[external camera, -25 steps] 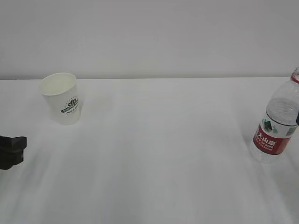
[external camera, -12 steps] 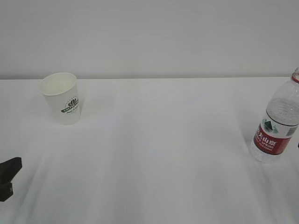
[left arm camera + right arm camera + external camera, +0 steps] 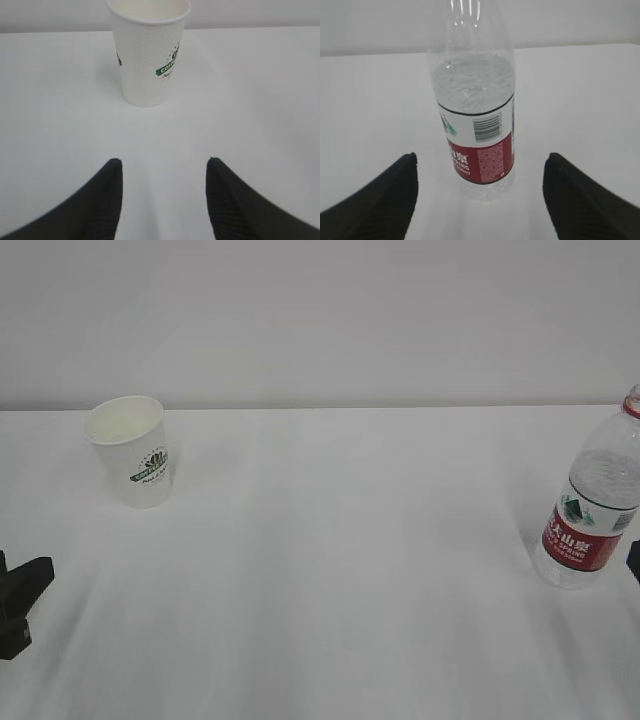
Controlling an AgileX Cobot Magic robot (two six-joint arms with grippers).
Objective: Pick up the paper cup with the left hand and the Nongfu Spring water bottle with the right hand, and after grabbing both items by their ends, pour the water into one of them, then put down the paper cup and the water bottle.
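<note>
The paper cup stands upright at the table's back left, white with a green logo. In the left wrist view the paper cup is straight ahead of my left gripper, which is open, empty and well short of it. At the left edge of the exterior view my left gripper shows as a dark block. The Nongfu Spring water bottle stands upright at the right. My right gripper is open wide, its fingers still short of the Nongfu Spring water bottle ahead of them. Clear water fills the bottle.
The white table runs back to a pale wall. Only a dark sliver of my right gripper shows at the frame's right edge, beside the bottle's base.
In the exterior view my left gripper has shifted lower at the left edge. The right gripper's dark sliver sits lower beside the bottle. Cup and bottle have not moved.
</note>
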